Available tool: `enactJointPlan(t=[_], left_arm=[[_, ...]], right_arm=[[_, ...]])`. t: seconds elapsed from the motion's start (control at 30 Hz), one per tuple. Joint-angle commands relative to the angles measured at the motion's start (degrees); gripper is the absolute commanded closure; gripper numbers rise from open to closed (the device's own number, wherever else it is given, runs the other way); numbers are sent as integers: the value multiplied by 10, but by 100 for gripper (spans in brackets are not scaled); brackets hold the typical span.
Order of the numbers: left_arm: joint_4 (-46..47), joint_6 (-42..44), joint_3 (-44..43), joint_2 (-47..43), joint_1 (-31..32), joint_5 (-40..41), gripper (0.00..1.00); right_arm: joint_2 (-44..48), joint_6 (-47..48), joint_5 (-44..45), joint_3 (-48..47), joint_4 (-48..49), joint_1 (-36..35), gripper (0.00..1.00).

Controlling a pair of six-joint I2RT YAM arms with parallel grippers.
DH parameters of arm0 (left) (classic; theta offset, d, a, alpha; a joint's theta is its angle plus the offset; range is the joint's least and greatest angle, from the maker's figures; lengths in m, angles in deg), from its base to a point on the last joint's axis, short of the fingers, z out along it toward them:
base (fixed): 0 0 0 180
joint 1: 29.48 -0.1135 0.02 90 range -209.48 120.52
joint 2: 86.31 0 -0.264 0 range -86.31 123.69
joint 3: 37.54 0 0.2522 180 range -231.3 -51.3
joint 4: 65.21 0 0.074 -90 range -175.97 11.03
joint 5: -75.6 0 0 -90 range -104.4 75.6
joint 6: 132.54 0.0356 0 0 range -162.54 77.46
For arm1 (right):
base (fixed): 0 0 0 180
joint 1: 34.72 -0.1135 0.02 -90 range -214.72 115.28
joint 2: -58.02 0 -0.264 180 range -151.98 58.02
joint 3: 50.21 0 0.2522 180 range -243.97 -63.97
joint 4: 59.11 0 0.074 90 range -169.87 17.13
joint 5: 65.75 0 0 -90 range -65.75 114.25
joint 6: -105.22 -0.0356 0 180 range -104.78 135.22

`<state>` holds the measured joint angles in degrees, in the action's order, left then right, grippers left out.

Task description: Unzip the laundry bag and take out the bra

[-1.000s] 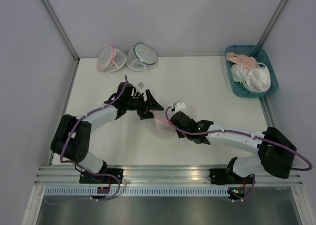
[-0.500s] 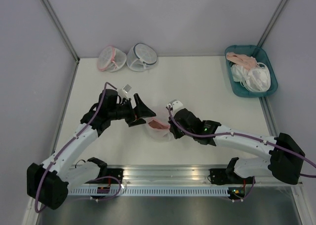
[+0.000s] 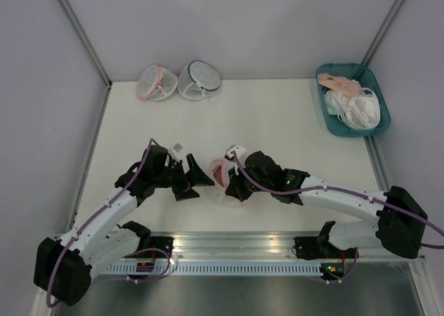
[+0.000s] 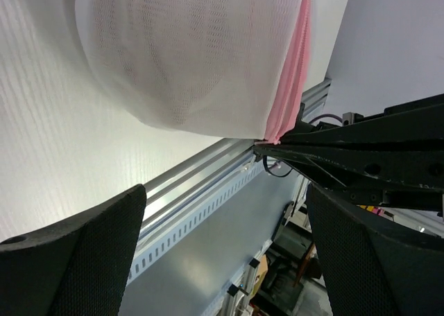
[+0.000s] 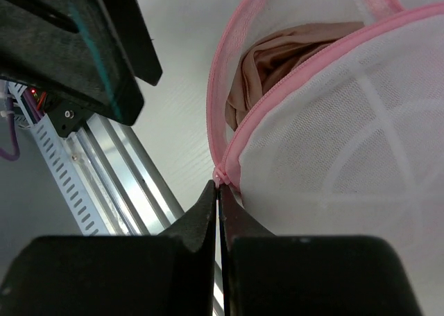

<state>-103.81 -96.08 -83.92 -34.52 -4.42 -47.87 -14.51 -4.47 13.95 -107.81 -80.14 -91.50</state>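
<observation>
Roughly midway: the laundry bag (image 5: 333,156) sits near the front-centre of the table (image 3: 277,115), between the two grippers. Its pink zipper (image 5: 220,101) is parted along one side, leaving a gap in the rim. Through that gap the bra (image 5: 274,63) shows, bunched and wholly inside the mesh. Unzipping is partly done; removal is not yet done. How much of the zipper remains closed cannot be told. The right gripper (image 5: 220,188) pinches the pink rim at one end of the gap, fingers pressed together, its arm reaching in low from the right. The left gripper (image 3: 196,177) stands just beside the bag on its left, fingers spread wide, holding nothing, aimed toward the mesh. Judgement: the remaining work is widening the gap and drawing the bra out.
</observation>
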Motion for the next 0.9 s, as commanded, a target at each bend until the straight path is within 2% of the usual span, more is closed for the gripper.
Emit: enactJointPlan(t=[0.0, 0.27, 0.5, 0.6, 0.63, 0.73, 0.87], left_arm=[[74, -44, -3, 34, 10, -9, 1], [125, -56, -40, 89, 33, 9, 1], [54, -7, -98, 70, 31, 144, 3], [34, 25, -113, 82, 31, 180, 12], [34, 33, -115, 87, 31, 186, 19], [35, 54, -118, 108, 32, 199, 31], [36, 80, -125, 131, 33, 202, 41]], right_arm=[[-8, 7, -35, -7, 25, 1, 99], [4, 11, -38, 1, 9, 1, 99], [25, 16, -25, 6, -9, 1, 100], [34, 17, -22, 9, -15, 1, 100], [37, 16, -22, 10, -15, 0, 99], [43, 16, -21, 12, -15, 0, 100], [47, 14, -21, 14, -19, 1, 100]])
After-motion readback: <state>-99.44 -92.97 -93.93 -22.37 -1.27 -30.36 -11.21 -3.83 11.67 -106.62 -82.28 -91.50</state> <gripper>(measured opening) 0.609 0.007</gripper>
